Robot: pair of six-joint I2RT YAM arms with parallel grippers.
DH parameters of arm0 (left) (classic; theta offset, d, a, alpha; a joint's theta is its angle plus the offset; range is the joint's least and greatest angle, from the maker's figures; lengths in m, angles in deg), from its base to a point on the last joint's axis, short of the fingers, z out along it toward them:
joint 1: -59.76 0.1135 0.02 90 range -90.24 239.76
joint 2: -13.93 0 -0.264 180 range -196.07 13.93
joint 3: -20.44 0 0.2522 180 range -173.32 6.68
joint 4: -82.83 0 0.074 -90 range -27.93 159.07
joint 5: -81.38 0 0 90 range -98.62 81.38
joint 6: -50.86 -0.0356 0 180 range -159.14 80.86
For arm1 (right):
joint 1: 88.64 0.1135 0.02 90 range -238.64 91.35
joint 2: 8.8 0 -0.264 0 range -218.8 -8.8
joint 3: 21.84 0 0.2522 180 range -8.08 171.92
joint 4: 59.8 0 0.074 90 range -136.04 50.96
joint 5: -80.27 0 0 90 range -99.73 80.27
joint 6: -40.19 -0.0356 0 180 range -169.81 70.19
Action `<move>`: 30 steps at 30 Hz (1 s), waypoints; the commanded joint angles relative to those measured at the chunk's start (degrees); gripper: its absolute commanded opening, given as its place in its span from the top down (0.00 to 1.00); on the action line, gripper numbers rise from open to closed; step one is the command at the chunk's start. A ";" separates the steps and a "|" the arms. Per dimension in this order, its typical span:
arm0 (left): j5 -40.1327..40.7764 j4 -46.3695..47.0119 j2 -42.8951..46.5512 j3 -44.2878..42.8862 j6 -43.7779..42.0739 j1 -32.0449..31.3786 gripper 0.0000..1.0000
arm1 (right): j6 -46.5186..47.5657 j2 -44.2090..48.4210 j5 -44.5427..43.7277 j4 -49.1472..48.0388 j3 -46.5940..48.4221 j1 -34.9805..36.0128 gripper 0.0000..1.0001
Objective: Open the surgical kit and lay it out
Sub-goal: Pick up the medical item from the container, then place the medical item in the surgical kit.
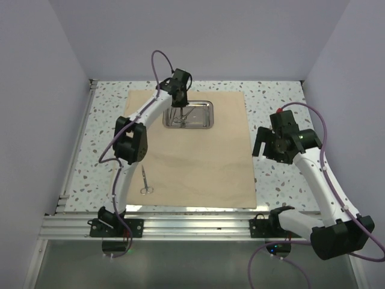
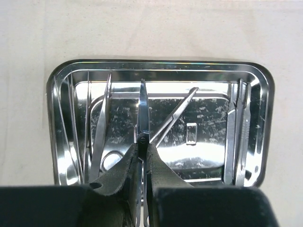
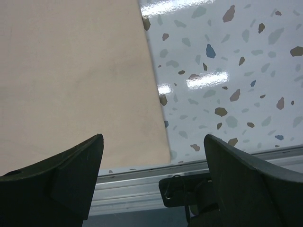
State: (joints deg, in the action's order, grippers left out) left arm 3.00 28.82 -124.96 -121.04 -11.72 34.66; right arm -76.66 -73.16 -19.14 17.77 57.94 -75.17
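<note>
**Speckled white worktop**: carries the whole kit.

**Tan rectangular cloth wrap**: unfolded and lying flat, so it serves as the field on which instruments are set out.

**Shallow rectangular shiny steel tray**: stands on the far part of the cloth, near its middle, and holds most of the instruments.

**Left pincer**: is raised above the tray and is clenched on a silver scissor-like instrument close to its pivot, blades pointing away from the wrist. A grip there probably keeps the piece balanced during the lift.

**Right pincer**: released and wide, it hovers empty above the cloth's right edge near the aluminium front rail. It is apart from the work, presumably to leave the left arm room.

**Other tray contents:** slim silver tweezers lie along the left wall, and thin straight handles along the right wall.

**Small silver ring-handled forceps**: lies on the near-left cloth, well apart from the tray, apparently already laid out. The rest awaits transfer.
</note>
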 commanded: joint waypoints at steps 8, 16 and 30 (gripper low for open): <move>4.73 3.49 31.63 32.58 3.33 -1.88 1.00 | 0.84 4.59 3.87 -0.44 -0.62 0.06 0.09; 8.68 5.09 57.92 65.82 10.98 -5.48 1.00 | 0.13 7.49 7.56 -0.70 -4.75 1.11 0.09; 14.57 0.35 66.56 80.35 18.55 -8.38 0.74 | -0.92 8.98 9.23 -1.32 -8.80 2.43 0.09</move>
State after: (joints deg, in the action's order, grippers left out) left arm 13.86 29.02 -60.18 -40.13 5.06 26.57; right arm -77.25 -65.51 -11.44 17.29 49.48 -72.94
